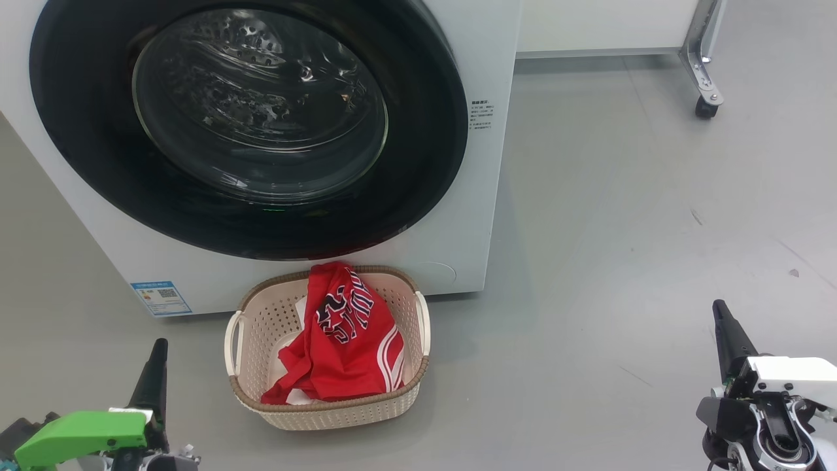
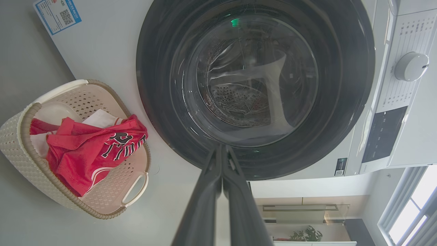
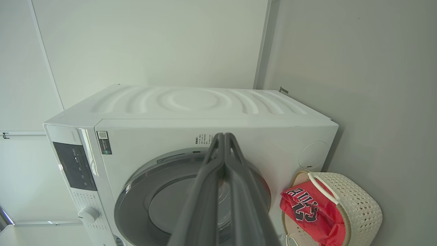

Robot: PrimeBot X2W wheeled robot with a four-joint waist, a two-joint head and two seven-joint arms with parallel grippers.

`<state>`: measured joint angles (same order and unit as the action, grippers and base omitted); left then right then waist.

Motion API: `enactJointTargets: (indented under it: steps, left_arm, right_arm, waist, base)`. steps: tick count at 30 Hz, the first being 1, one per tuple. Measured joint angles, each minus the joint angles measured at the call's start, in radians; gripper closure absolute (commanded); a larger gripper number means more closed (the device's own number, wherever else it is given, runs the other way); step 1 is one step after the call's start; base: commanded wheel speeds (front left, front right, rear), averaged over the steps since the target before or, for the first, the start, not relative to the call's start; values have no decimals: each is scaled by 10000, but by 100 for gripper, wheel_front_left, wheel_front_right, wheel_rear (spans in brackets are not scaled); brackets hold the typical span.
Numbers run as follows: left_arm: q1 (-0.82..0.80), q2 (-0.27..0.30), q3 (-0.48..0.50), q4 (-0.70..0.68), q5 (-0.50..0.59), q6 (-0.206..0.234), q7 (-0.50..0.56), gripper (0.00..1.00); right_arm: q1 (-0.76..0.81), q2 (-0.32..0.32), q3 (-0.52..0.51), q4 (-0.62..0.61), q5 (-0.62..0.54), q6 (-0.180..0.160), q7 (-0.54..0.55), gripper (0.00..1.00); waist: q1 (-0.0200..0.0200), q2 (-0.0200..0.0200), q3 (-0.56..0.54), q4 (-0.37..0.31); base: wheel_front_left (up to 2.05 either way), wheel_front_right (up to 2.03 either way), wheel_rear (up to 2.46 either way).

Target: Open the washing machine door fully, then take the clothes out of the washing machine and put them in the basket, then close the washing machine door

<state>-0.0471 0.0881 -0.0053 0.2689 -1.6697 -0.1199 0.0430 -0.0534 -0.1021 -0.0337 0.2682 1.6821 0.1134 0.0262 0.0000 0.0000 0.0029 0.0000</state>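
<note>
Currently left gripper (image 2: 222, 147) low left, fingers pressed together, empty. Door (image 1: 248, 124) flush against washer (image 1: 494, 65). Below door, basket (image 1: 261, 327) on floor holds red clothes (image 1: 346, 340). Right gripper (image 3: 223, 136) low right, fingers together, empty, well apart from basket.

Seemingly a bare test lab: a washing machine (image 1: 485, 216) on grey floor (image 1: 621, 261), a castered metal frame leg (image 1: 701, 59) at one o'clock.

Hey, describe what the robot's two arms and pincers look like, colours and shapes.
The left pincer and right pincer each have two long dark grey fingers tapering to narrow tips. Behind the left is a bright green cover; behind the right, a boxy white housing over a black and silver round joint.
</note>
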Motion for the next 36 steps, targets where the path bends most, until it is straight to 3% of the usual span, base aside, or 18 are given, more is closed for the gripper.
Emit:
enactJointTargets:
  steps: [36]
  left_arm:
    - [-55,-4,33,77,0,-2,10,100]
  right_arm:
    - [-8,8,-48,77,0,29,54,100]
  waist:
    - [0,0,-3,0]
  base:
    - [0,0,0]
